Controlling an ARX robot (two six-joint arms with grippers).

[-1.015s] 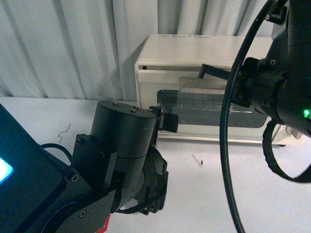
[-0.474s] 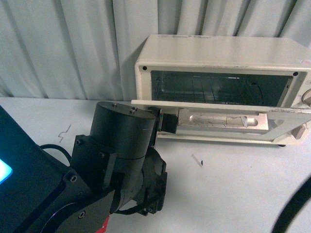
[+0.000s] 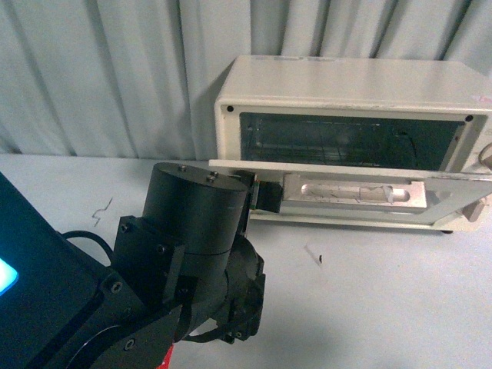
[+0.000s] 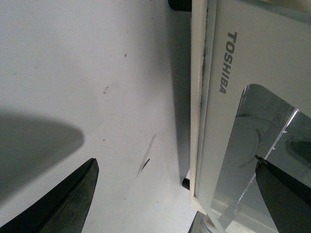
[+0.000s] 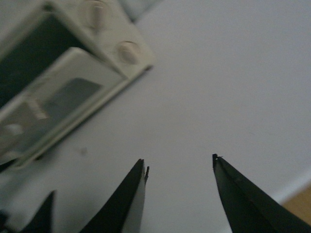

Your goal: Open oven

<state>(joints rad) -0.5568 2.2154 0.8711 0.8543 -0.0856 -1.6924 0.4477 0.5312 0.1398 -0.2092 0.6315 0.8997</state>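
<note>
The cream-white oven point(image 3: 346, 81) stands at the back of the white table, and its dark cavity shows. Its door point(image 3: 354, 192) hangs open, lying nearly flat, with the glass window facing up. My left gripper point(image 3: 265, 194) is open at the door's left end. In the left wrist view the gripper point(image 4: 175, 162) straddles the door's edge, and the door point(image 4: 223, 63) bears the TOSHIBA name. My right gripper point(image 5: 179, 161) is open and empty over bare table, away from the oven point(image 5: 73, 63). The right arm is out of the front view.
Grey curtains hang behind the oven. The white table point(image 3: 384, 292) carries small dark marks in front of the door. Two round knobs point(image 5: 127, 51) show on the oven's right end. The table's edge point(image 5: 296, 187) lies close to my right gripper.
A few seconds ago my right arm was at the door's upper part with the door partly open. It has since drawn back out of the front view, and the door has dropped flat.
</note>
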